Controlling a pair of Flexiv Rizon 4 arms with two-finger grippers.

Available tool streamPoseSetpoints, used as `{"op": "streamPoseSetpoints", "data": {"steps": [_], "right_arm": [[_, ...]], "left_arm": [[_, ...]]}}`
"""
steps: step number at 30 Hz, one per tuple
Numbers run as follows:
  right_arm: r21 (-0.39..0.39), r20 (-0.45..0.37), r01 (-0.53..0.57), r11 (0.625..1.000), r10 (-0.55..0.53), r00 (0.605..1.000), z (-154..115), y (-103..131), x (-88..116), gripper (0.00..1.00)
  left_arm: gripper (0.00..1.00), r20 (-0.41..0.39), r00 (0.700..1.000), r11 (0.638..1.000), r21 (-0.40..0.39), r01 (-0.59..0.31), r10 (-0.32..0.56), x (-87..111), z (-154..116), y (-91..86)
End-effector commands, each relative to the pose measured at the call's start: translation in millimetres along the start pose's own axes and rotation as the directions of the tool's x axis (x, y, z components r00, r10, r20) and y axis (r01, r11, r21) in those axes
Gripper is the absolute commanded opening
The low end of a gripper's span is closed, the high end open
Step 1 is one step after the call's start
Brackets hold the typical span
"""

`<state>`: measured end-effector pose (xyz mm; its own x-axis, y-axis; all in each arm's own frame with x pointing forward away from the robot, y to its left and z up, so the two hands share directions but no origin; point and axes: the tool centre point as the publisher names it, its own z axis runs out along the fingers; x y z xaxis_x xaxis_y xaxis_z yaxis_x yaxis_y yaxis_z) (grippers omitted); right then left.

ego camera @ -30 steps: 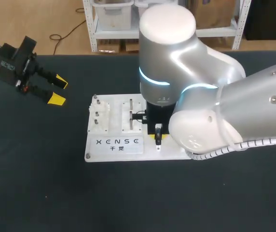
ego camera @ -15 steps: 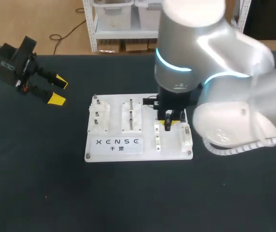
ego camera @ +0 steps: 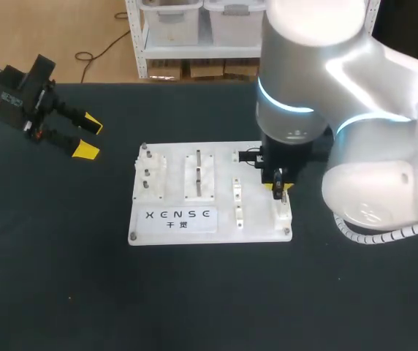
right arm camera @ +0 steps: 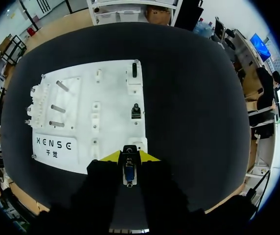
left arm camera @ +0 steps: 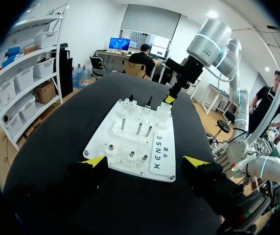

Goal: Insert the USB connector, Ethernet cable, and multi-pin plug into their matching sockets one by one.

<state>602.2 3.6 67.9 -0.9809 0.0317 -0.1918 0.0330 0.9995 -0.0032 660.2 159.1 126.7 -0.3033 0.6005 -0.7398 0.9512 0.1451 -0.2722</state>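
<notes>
A white socket board (ego camera: pixel 176 228) lies mid-table, also seen in the left wrist view (left arm camera: pixel 130 132) and the right wrist view (right arm camera: pixel 81 112). My right gripper (ego camera: pixel 278 187) hangs over the board's right edge, just above a white socket block (ego camera: pixel 281 210). It is shut on a small USB connector (right arm camera: pixel 128 172) with a metal shell and blue insert, held upright between the yellow tips (right arm camera: pixel 128 157). Two black plugs (right arm camera: pixel 136 111) (right arm camera: pixel 134 70) stand in the board ahead of it. My left gripper (ego camera: pixel 85 139) rests open and empty at the far left, well away from the board (left arm camera: pixel 145 161).
Upright pegs (ego camera: pixel 145 170) and white blocks (ego camera: pixel 237 199) stick up from the board. My bulky right arm (ego camera: pixel 355 146) covers the table's right side. Bare black tabletop (ego camera: pixel 63 256) surrounds the board.
My right arm has carried the connector rightward across the board, from the middle socket column to the right-edge socket block. The left arm has stayed still.
</notes>
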Motion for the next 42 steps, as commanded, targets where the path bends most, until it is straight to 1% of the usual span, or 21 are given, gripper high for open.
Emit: {"op": "streamPoseSetpoints", "data": {"steps": [1, 25, 35, 42], "right_arm": [[0.005, 0.005, -0.002, 1.000, 0.002, 1.000, 0.2, -2.9, 1.5, 0.00], [0.039, -0.016, 0.017, 0.999, -0.017, 1.000, 8.4, -11.5, 5.7, 0.00], [0.041, -0.009, 0.011, 0.999, -0.011, 1.000, 11.7, -12.9, 6.4, 0.00], [0.042, 0.003, 0.017, 0.999, -0.018, 1.000, 13.3, -14.7, 10.6, 0.00]], "left_arm": [[1.00, 0.001, 1.000, 1.000, -0.001, -0.002, 0.002, 0.8, 0.3, -0.2], [1.00, 0.001, 1.000, 1.000, -0.001, -0.002, 0.002, 0.8, 0.3, -0.2], [1.00, 0.001, 1.000, 1.000, -0.001, -0.002, 0.002, 0.8, 0.3, -0.2], [1.00, 0.001, 1.000, 1.000, -0.001, -0.002, 0.002, 0.8, 0.3, -0.2]]}}
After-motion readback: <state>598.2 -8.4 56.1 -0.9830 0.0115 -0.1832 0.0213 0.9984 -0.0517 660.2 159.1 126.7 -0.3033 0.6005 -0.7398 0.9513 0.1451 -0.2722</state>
